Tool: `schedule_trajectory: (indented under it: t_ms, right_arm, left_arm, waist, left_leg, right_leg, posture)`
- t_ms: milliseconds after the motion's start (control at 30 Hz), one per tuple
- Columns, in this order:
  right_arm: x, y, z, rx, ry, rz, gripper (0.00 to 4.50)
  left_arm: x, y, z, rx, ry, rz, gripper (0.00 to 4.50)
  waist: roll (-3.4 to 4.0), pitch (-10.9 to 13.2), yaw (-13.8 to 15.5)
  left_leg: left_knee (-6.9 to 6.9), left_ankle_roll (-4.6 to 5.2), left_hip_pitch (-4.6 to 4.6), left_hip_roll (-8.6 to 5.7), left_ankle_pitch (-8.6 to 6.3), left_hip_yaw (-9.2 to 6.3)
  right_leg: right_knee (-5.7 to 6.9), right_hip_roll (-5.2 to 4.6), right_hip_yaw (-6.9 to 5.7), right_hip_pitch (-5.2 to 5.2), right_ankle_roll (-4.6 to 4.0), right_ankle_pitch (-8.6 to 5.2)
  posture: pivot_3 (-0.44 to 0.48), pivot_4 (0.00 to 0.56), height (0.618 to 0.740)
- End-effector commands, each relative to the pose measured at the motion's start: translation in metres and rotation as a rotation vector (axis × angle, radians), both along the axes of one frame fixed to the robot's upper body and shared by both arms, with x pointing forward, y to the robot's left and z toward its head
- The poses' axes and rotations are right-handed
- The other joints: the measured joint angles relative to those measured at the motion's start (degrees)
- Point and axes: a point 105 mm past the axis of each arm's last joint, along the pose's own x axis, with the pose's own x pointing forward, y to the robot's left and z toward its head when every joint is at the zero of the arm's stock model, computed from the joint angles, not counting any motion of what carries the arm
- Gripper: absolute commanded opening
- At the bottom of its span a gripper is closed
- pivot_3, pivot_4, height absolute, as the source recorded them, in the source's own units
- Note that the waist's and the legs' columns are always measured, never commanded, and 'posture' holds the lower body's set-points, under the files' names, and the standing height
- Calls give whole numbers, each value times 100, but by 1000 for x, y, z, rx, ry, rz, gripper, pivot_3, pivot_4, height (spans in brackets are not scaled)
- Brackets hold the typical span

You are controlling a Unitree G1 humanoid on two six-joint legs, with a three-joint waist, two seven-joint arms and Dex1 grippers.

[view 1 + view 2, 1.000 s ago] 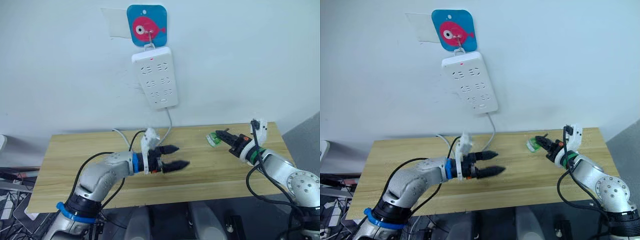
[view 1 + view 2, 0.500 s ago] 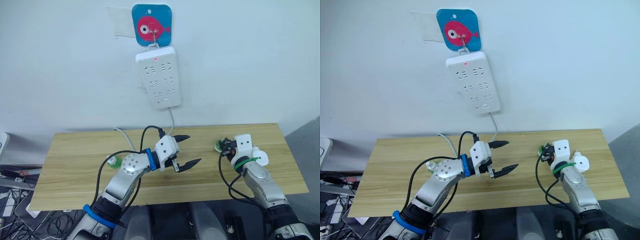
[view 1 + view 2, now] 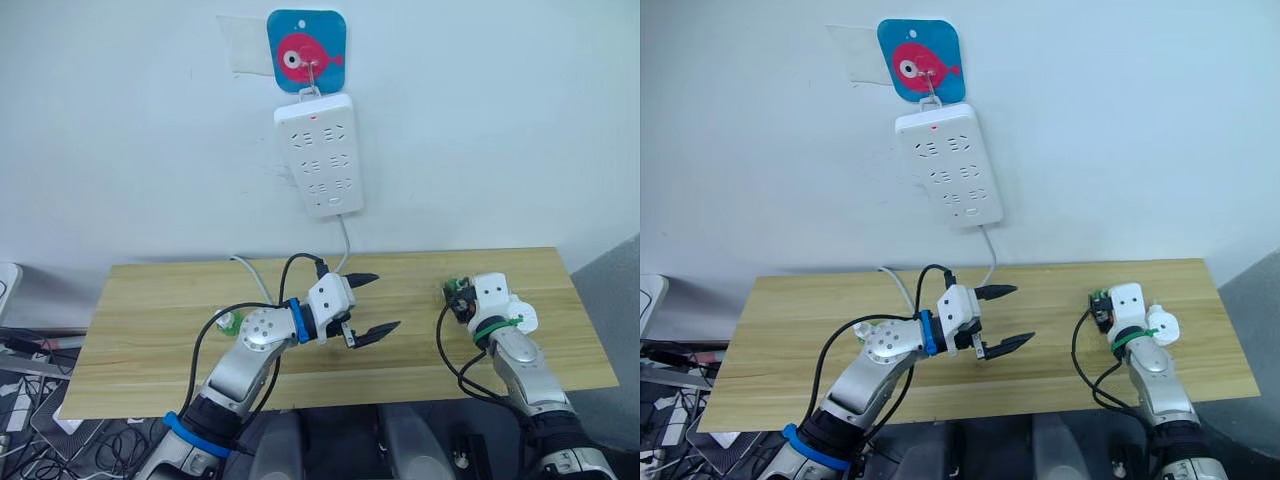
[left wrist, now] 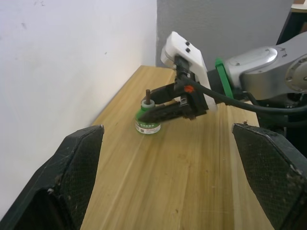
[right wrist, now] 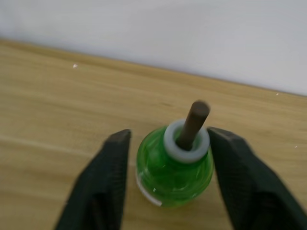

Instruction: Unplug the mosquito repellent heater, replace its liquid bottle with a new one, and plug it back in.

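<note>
Over the last second the right arm has pulled in from its long sideways reach, so the right gripper (image 5: 170, 139) now sits with its fingers spread either side of the green liquid bottle (image 5: 173, 172), letting it go. I'd guess moving away is next. That bottle stands upright at about 3 o'clock on the table (image 3: 150, 300), a second green bottle (image 3: 229, 321) is at 9 o'clock, and the power strip (image 3: 318, 152) at 12 o'clock has nothing plugged in. The left gripper (image 3: 387, 300) has rolled so its fingers are level, side by side, wide open and empty over the table's middle.
</note>
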Motion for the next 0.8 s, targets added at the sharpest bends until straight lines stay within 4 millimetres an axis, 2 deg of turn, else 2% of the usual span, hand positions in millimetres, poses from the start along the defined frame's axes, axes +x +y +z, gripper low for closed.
schedule_trajectory:
  t_ms: [33, 67, 167, 267, 367, 433, 567, 633, 800]
  right_arm:
    - [-17, -6, 23, -15, -36, 63, 4035]
    - [-23, -6, 25, -11, -24, 80, 4399]
    - [-45, 0, 38, -9, 19, 173, 4454]
    - [-66, 32, 53, 25, 91, 390, 4454]
    - [-69, 70, 68, 81, 120, 592, 4454]
    - [-74, 105, 78, 72, 130, 833, 4454]
    - [-74, 146, 95, 87, 144, 1112, 4454]
    - [-75, 162, 99, 60, 153, 1229, 4454]
    - [-76, 191, 106, 59, 173, 1402, 4454]
  left_arm:
    - [-4, 10, 12, -62, -6, 47, 4500]
    - [-5, 14, 11, -67, 4, 63, 4500]
    - [-11, 32, 8, -81, 42, 139, 4500]
    - [-21, 60, -4, -44, 53, 265, 4500]
    - [-30, 86, -21, -10, 67, 426, 4500]
    - [-38, 111, -40, 36, 113, 605, 4500]
    - [-60, 140, -63, 2, 205, 843, 4500]
    - [-67, 155, -70, -62, 237, 972, 4500]
    - [-74, 184, -94, -70, 232, 1189, 4500]
  waist:
    - [0, 0, 21]
    - [0, 0, 30]
    - [2, -1, 37]
    - [3, -3, 25]
    - [-2, -4, -1]
    - [-4, -3, 10]
    - [-9, -1, 102]
    - [-17, 0, 162]
    - [-20, -1, 339]
  left_leg:
    - [0, 0, 0, 0, 0, -2]
    - [0, 0, -1, 0, 0, -4]
    - [3, 0, 3, 3, 0, -17]
    - [-2, 1, 9, 8, -1, -24]
    - [-2, 1, 16, 10, 0, -30]
    - [1, 1, 15, 7, -1, -32]
    - [0, 2, 7, 3, -1, -42]
    - [3, 2, 1, 3, -1, -49]
    - [9, 2, -1, -6, -1, -70]
  right_leg:
    - [-1, -1, 1, 0, 0, 0]
    - [1, -2, 1, 0, 0, 0]
    - [4, -1, 2, 1, 1, 0]
    - [6, 1, 8, 2, 2, -2]
    - [8, 5, 6, 6, 2, -2]
    - [7, 6, 3, 5, 2, -3]
    - [-1, 3, -7, 3, 1, -3]
    - [-5, -1, -14, 4, 0, -2]
    - [-1, -8, -34, 9, -1, -1]
  posture:
    - [-69, 248, 740]
    - [-66, 248, 740]
    - [-56, 248, 740]
    - [-46, 247, 740]
    - [-37, 246, 740]
    - [-23, 245, 740]
    - [10, 246, 740]
    - [24, 248, 740]
    - [77, 249, 740]
